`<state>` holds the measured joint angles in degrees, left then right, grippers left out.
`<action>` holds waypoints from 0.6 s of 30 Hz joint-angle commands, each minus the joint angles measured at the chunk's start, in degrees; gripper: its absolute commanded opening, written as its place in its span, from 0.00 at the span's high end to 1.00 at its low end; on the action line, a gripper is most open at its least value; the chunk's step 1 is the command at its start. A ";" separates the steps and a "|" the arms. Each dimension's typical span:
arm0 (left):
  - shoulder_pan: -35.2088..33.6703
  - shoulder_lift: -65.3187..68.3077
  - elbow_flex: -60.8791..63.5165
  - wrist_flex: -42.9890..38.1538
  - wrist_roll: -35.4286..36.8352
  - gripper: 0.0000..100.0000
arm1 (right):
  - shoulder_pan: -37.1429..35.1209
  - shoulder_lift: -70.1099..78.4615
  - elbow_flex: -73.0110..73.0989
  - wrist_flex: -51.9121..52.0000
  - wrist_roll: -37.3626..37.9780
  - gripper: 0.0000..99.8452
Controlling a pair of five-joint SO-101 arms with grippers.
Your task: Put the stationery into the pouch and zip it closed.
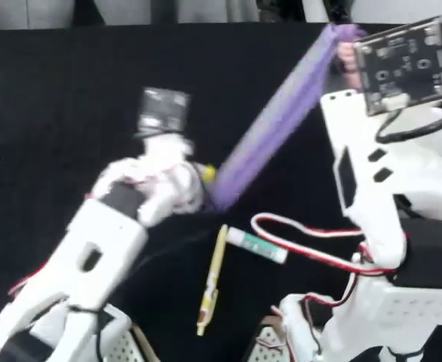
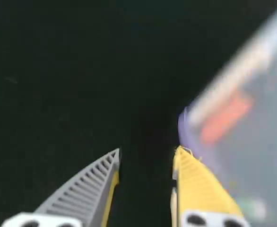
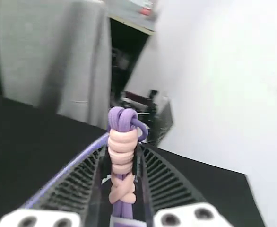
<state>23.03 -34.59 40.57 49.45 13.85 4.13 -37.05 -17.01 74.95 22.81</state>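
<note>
A purple pouch (image 1: 274, 124) hangs stretched on a slant above the black table (image 1: 70, 90). Its upper end is at my right gripper (image 1: 340, 45), which is shut on the pouch's knotted purple and pink zipper cord (image 3: 122, 151). The lower end of the pouch (image 2: 242, 109) lies against the outside of the yellow finger (image 2: 195, 189) of my left gripper (image 2: 148, 151), which stands open with nothing between its fingers. Something red shows through the pouch wall. A yellow pen (image 1: 212, 279) and a green and white stick (image 1: 257, 245) lie on the table below the pouch.
Red and white cables (image 1: 311, 241) loop from the right arm's base close to the green and white stick. The arm bases (image 1: 357, 317) stand at the near edge. A grey curtain and a white wall show behind the table in the right wrist view.
</note>
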 commanded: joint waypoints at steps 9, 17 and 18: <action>13.23 28.75 -9.71 4.22 -5.10 0.77 | 8.18 -0.75 0.04 -4.66 0.53 0.99; 13.32 33.67 -10.77 4.13 -5.36 0.77 | 8.18 -0.75 0.04 -4.48 0.53 0.99; 13.32 33.67 -10.77 4.13 -5.36 0.77 | 8.18 -0.75 0.04 -4.48 0.53 0.99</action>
<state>35.60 -1.71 31.08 53.32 8.92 11.52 -36.97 -16.66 72.57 22.81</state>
